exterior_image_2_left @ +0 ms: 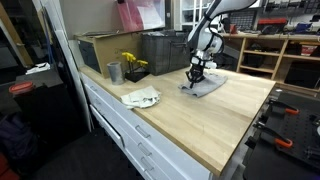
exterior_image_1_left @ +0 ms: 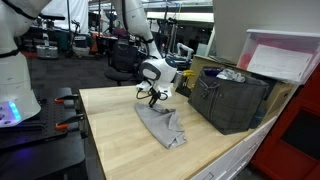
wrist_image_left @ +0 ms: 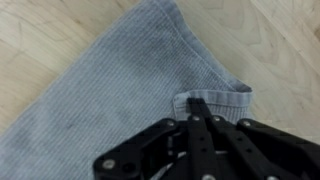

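In an exterior view: gripper (exterior_image_1_left: 153, 97) down on far end of grey cloth (exterior_image_1_left: 166, 128), cloth lying mid wooden table (exterior_image_1_left: 110, 135), black crate (exterior_image_1_left: 230, 100) near.

In an exterior view: white rag (exterior_image_2_left: 141, 97) well apart, lots of bare wood toward front edge (decent room for moving).

Wrist view: fingers (wrist_image_left: 200, 118) look pinched shut on hem fold, bit blurry though.

Tip: hold hem firm, lift straight up, swing away from crate.

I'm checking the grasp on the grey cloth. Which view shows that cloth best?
The wrist view: the grey cloth fills the frame, its ribbed weave and hem bunched at the gripper plainly visible. In both exterior views it is only a small grey patch on the wooden table under the gripper.
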